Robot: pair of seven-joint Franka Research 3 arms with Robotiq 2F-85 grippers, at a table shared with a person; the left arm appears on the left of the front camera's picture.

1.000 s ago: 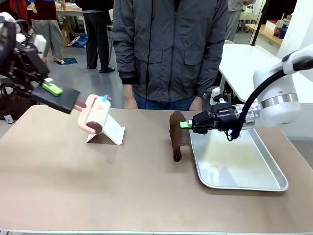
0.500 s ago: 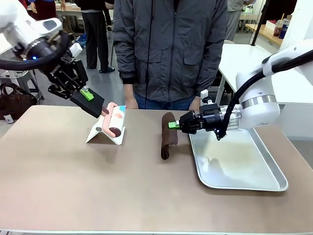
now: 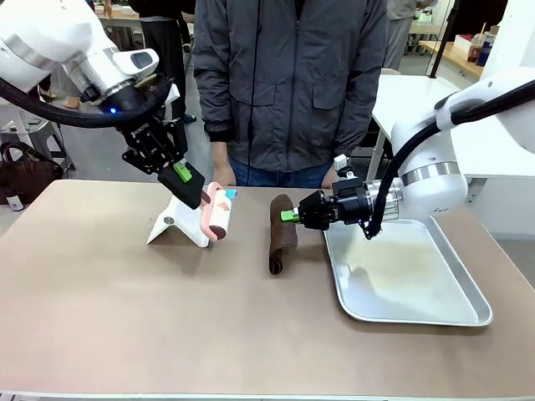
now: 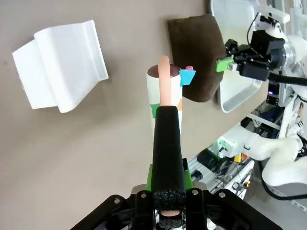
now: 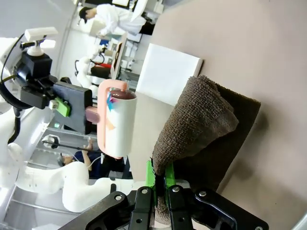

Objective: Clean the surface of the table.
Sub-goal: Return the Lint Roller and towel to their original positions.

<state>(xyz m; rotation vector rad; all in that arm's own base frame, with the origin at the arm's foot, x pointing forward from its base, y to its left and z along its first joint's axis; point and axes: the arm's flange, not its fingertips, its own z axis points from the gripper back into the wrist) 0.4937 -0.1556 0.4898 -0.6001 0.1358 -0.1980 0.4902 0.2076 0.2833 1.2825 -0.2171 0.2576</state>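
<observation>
The brownish-tan table (image 3: 167,334) spans the front view. My left gripper (image 3: 185,179) is shut on the black handle of a lint roller (image 3: 219,214) with a pink frame and white roll, held just above the table near its white stand (image 3: 180,227). In the left wrist view the handle (image 4: 168,153) runs up between the fingers to the roll (image 4: 164,91). My right gripper (image 3: 288,215) is shut on the upper edge of a brown cloth (image 3: 280,236), which hangs down onto the table left of the tray. The cloth (image 5: 201,124) drapes from the right gripper's fingers.
A silver metal tray (image 3: 410,280) lies on the table's right half under my right arm. A person in a grey jacket (image 3: 288,92) stands at the far edge, hands by the table. A white table (image 3: 418,109) stands behind on the right.
My left arm has swung right and down with the lint roller, past its white stand towards the table's middle. My right gripper has carried the cloth leftward, off the tray's edge.
</observation>
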